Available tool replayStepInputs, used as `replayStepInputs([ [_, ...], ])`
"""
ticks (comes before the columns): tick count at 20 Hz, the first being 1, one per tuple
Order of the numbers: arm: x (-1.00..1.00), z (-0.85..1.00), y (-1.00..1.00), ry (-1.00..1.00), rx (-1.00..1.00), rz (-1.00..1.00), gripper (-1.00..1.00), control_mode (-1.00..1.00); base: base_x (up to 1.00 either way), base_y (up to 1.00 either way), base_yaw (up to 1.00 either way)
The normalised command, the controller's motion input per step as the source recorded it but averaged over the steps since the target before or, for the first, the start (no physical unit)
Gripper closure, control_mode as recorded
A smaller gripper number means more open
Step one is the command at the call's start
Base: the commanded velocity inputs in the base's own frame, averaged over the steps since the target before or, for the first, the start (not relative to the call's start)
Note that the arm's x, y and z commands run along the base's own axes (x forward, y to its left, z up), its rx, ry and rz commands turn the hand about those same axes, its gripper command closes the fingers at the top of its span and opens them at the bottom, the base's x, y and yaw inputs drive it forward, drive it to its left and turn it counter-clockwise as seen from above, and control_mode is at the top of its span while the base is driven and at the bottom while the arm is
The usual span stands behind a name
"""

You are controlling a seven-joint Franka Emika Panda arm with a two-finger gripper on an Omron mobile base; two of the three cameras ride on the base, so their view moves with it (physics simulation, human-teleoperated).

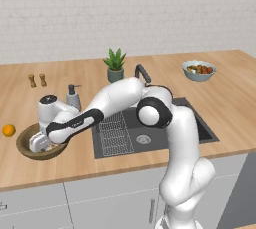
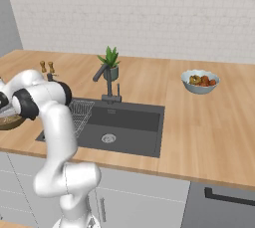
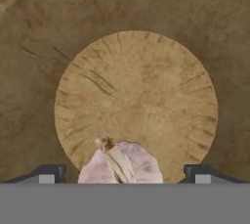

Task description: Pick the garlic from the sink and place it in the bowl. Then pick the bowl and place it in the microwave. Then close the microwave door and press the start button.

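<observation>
Now your gripper (image 3: 125,173) sits down in the bowl (image 1: 25,149), jaws spread wide with the garlic (image 3: 121,165) loose between them on the bowl's floor. From the left base you see the hand over the bowl beside the sink (image 1: 200,128); the garlic itself shows up close from the hand.

No text, label, brand, number or sign can be read on anything here.
</observation>
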Motion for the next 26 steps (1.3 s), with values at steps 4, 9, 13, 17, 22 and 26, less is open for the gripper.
replayStepInputs([
  [4, 0.02, 0.20, -0.16, 0.00, 0.03, -0.02, -1.00, -1.00, 0.00, 0.00, 0.00],
  [9, 0.00, 0.46, -0.43, 0.00, 0.09, -0.12, -1.00, -1.00, 0.00, 0.00, 0.00],
  [13, 0.00, 0.29, -0.61, 0.00, 0.08, -0.21, -1.00, -1.00, 0.00, 0.00, 0.00],
  [17, 0.00, 0.23, -0.66, 0.00, 0.08, -0.27, -1.00, -1.00, 0.00, 0.00, 0.00],
  [22, 0.00, 0.08, -0.38, 0.00, 0.04, -0.23, -1.00, -1.00, 0.00, 0.00, 0.00],
  [26, 0.16, -0.14, 0.05, 0.00, 0.07, -0.07, -1.00, -1.00, 0.00, 0.00, 0.00],
])
